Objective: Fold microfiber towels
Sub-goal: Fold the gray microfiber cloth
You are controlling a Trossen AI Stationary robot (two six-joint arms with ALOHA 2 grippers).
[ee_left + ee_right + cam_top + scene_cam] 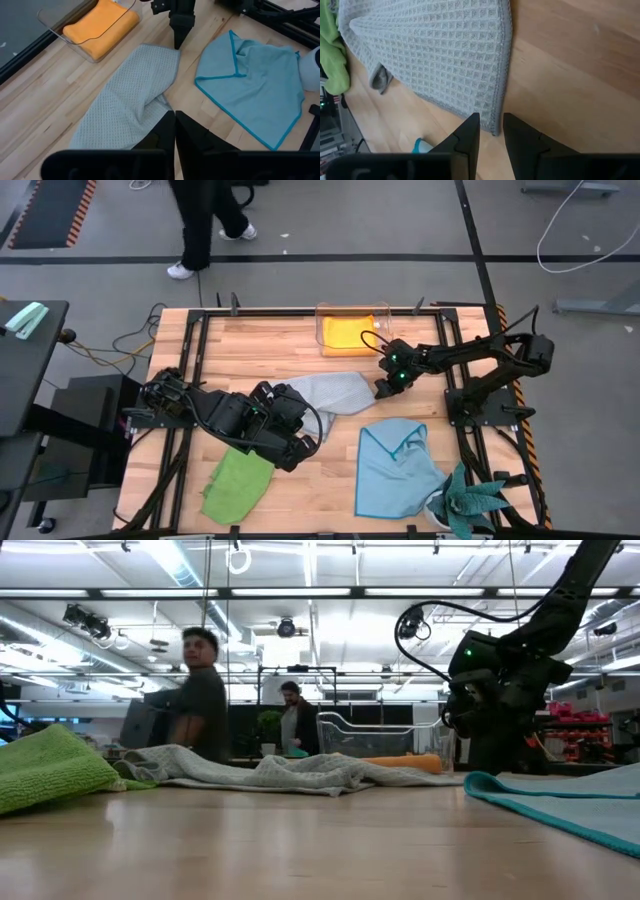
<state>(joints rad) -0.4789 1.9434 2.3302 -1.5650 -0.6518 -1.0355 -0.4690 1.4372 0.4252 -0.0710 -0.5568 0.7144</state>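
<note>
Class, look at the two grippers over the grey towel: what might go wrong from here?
1. The right gripper hangs open above the grey towel corner; closing now may miss the hem.
2. The left gripper is shut and empty, high above the towel; coming down still shut, it couldn't grip the cloth.

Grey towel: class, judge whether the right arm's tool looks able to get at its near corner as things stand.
Probably yes. The right tool hangs just above the grey towel corner, jaws apart, with only bare table beside it and nothing between.

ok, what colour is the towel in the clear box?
Orange-yellow. The towel in the clear box shows best in the left wrist view.
</note>
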